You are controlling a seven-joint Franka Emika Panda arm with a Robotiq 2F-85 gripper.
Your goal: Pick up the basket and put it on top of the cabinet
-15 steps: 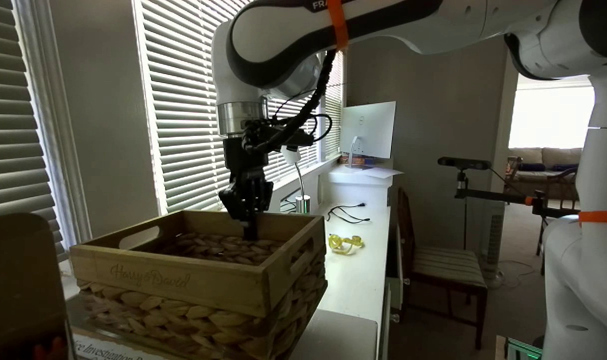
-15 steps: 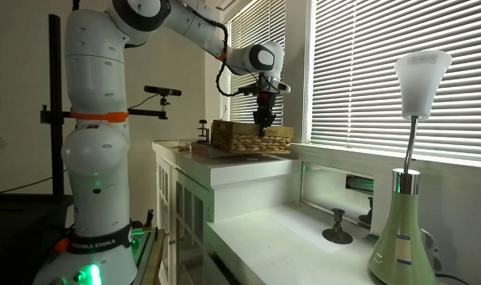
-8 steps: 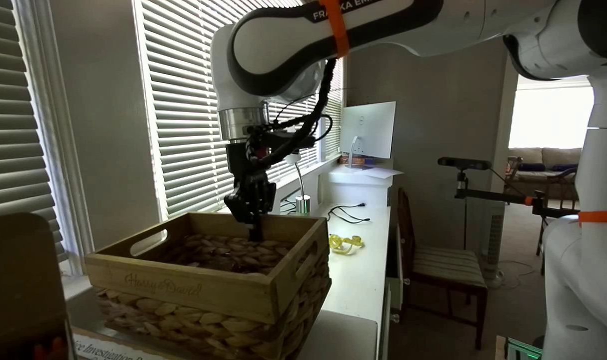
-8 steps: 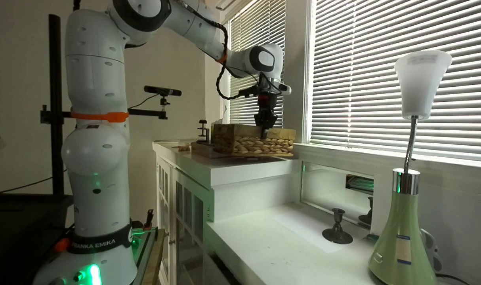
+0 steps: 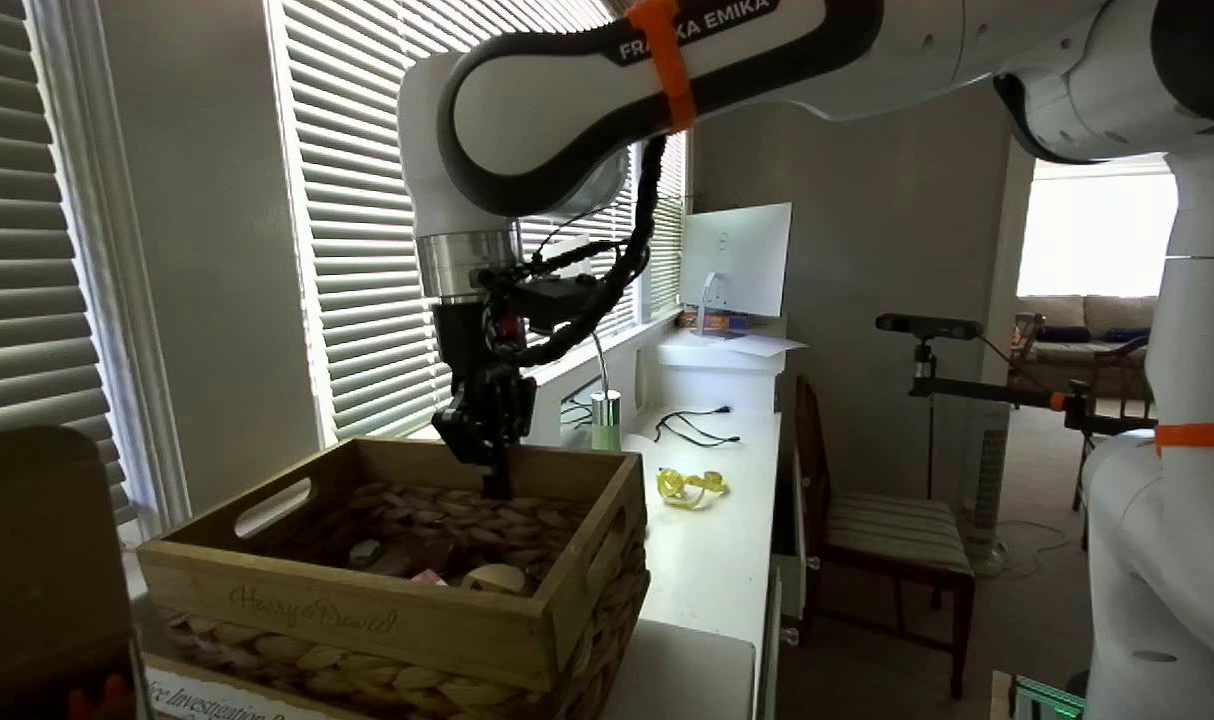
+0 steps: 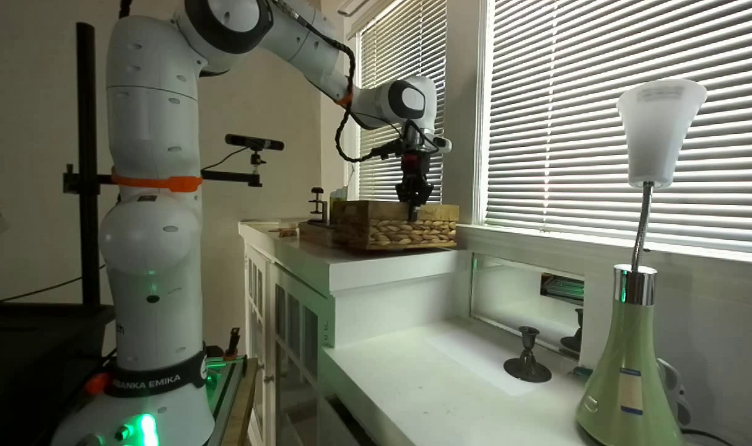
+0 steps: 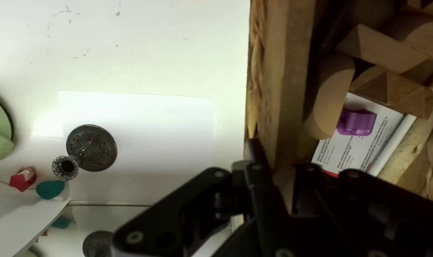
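The basket [image 5: 267,595] is tan-brown wicker with a wooden slat rim. It shows in both exterior views [image 6: 413,234], low over the white cabinet [image 6: 401,271]'s top; I cannot tell whether its base touches. My gripper [image 5: 495,480] points down over the basket's wall in both exterior views [image 6: 413,212]. In the wrist view, the gripper [image 7: 279,157] is shut on the basket's wooden rim [image 7: 289,71], with one finger outside and one inside the wall. The inner fingertip is hard to make out. The basket holds wooden blocks [image 7: 384,48], a purple piece [image 7: 356,122] and a printed card.
A lower white counter [image 6: 413,396] holds a dark candle holder [image 6: 528,359] and a green lamp [image 6: 630,371]. A black clamp [image 6: 316,204] stands behind the basket. Yellow tape [image 5: 689,487] and black cables [image 5: 697,428] lie on the counter. Window blinds [image 5: 367,200] are close behind.
The gripper and basket have moved down together toward the cabinet top. In an exterior view the basket shifted slightly right, then back left, and more of its contents show.
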